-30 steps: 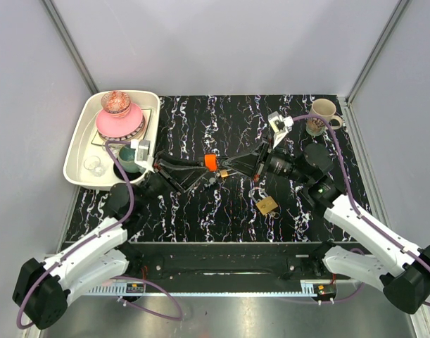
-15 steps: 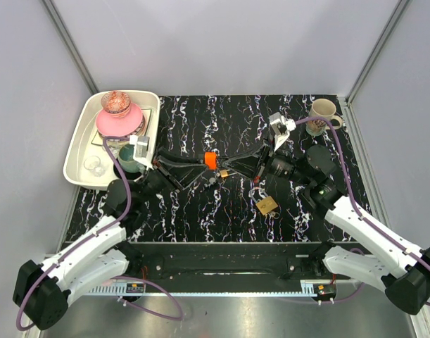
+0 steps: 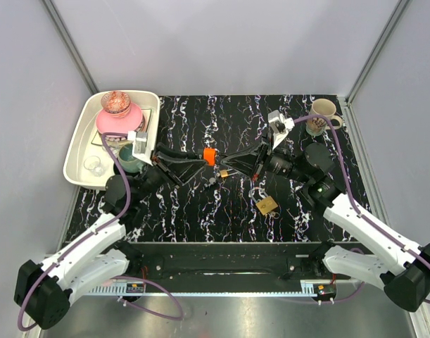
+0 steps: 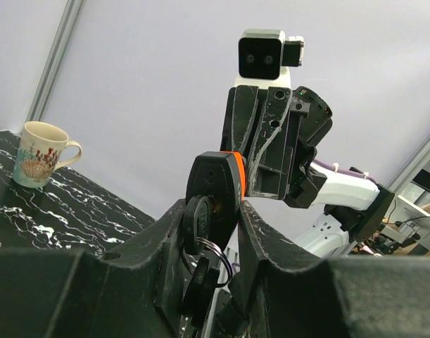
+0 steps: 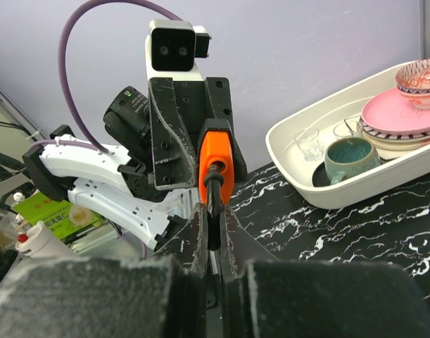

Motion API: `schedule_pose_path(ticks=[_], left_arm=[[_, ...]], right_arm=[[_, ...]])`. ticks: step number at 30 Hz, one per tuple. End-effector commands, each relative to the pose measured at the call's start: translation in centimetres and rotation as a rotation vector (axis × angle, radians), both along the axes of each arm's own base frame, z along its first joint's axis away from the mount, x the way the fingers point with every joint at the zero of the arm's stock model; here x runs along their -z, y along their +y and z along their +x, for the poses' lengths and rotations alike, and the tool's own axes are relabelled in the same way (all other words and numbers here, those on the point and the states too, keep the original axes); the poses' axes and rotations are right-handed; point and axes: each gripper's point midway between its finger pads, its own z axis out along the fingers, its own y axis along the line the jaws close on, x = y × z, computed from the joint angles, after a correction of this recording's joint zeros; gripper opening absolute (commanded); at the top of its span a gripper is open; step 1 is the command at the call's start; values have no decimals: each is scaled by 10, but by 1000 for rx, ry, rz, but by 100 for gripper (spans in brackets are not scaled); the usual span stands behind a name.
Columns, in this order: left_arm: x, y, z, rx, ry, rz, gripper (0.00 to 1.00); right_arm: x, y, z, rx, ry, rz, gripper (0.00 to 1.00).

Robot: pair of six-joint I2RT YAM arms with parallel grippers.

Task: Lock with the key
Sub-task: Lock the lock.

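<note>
From above, the left claw (image 3: pixel 203 156) clamps the key (image 3: pixel 210 155) aloft at centre, meeting the right claw (image 3: pixel 227 170), which is pinched on an orange lock (image 3: pixel 222 172). In the wrist views the lock's black shackle runs between the right fingers (image 5: pixel 195 236). This looks like insertion, so next comes a straight push, then a twist.

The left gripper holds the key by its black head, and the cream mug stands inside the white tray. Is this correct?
Not fully. The left gripper does hold the key by its black head, but the cream mug stands on the black table, at its far right corner, not inside the white tray, which is at the far left. The top external view shows this.
</note>
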Motion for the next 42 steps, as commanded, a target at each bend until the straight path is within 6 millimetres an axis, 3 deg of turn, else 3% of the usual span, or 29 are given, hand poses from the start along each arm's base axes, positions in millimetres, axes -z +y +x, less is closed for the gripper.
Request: schedule_pose_path(ticks=[1,11,23,34,39,42], left_arm=[[-1,-15,1,36,-45,75,0],[20,-18,-20,112,-152,239,0],[13,-13,-44,170,-277,243,0],[8,-17,-40,184,-245,220,0],[7,-16,-32,151,-192,182,0],[17,-12,-23,96,-125,137,0]], right_arm=[[19,27,-59,-299,31,-85,0],[20,28,-64,-339,-5,-123,0],[21,31,-79,-479,10,-139,0],[32,35,-78,-480,10,-192,0],[24,29,-74,-398,-33,-171,0],[18,25,-72,-351,-51,-147,0]])
